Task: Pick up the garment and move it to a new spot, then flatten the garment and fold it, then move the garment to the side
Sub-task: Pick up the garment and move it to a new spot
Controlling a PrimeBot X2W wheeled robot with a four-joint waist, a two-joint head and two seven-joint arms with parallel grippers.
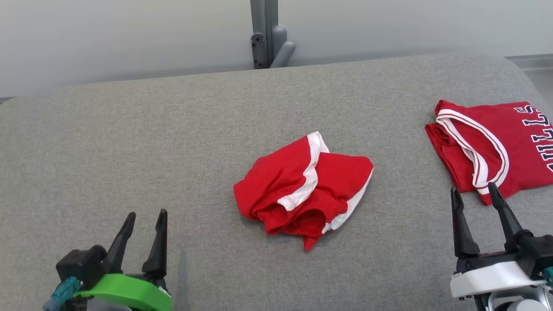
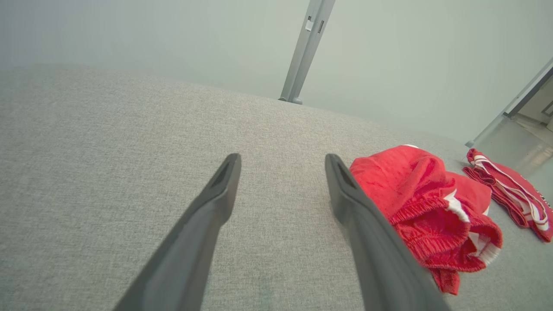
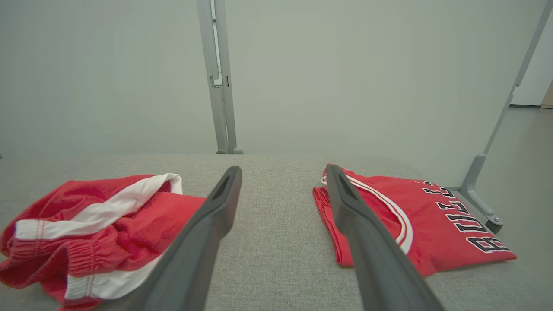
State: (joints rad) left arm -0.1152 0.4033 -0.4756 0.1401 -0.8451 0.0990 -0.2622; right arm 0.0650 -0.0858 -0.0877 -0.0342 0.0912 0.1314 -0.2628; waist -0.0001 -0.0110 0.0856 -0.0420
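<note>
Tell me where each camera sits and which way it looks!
Head view: up on the robot's head, looking forward and down at the grey cushion, crumpled red shorts and folded jersey; left end effector and right end effector show, both open.
Left wrist view: on the left wrist, looking along its two fingers across the cushion; shorts lie to their right.
Right wrist view: on the right wrist, looking between shorts and jersey past its fingers.
Shared: all three show both garments.
</note>
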